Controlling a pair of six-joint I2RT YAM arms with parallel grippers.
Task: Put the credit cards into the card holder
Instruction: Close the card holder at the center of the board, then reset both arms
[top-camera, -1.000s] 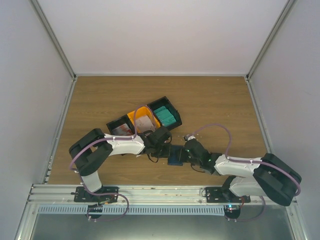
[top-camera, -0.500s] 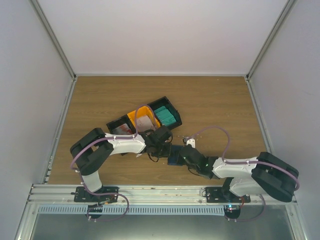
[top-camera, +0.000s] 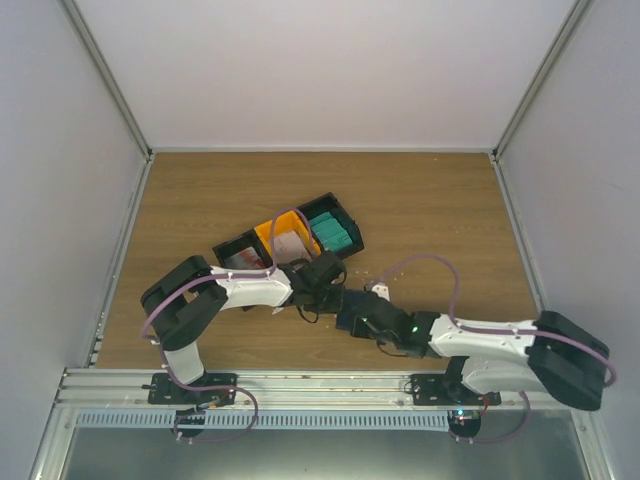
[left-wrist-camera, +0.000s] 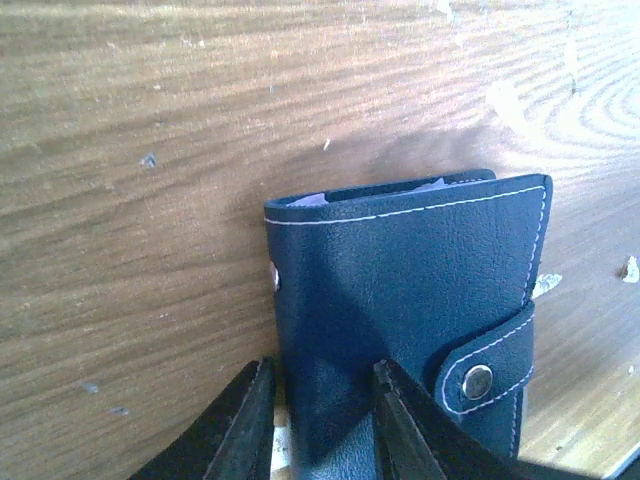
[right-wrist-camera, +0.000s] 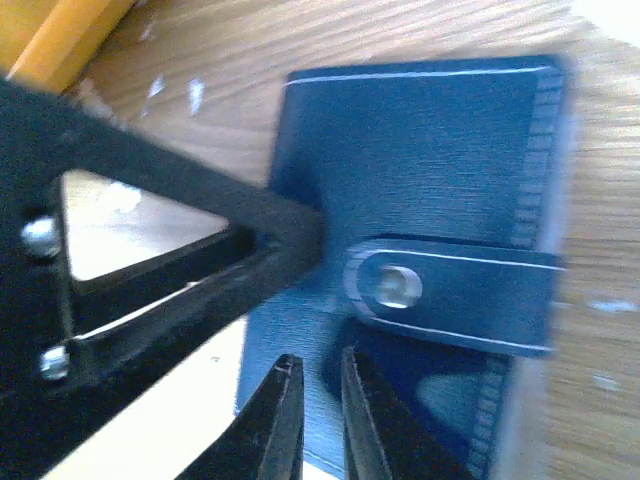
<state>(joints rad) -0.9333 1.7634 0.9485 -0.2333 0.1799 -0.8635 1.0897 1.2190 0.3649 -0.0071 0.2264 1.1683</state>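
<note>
A wood-grain counter (top-camera: 430, 200) fills the floor of a white-walled booth; near its middle three open bins stand touching in a slanted row, a black bin (top-camera: 229, 249) at the left end, an orange bin (top-camera: 266, 231) in the middle, another black bin (top-camera: 346, 222) at the right; small white scraps (left-wrist-camera: 630, 268) lie scattered on the wood; a metal rail (top-camera: 320, 381) runs along the near edge.

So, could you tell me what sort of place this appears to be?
Most likely a robotics lab test cell: a wooden table boxed in by plain white walls, two robot arms bolted along an aluminium rail, and small plastic bins.
</note>
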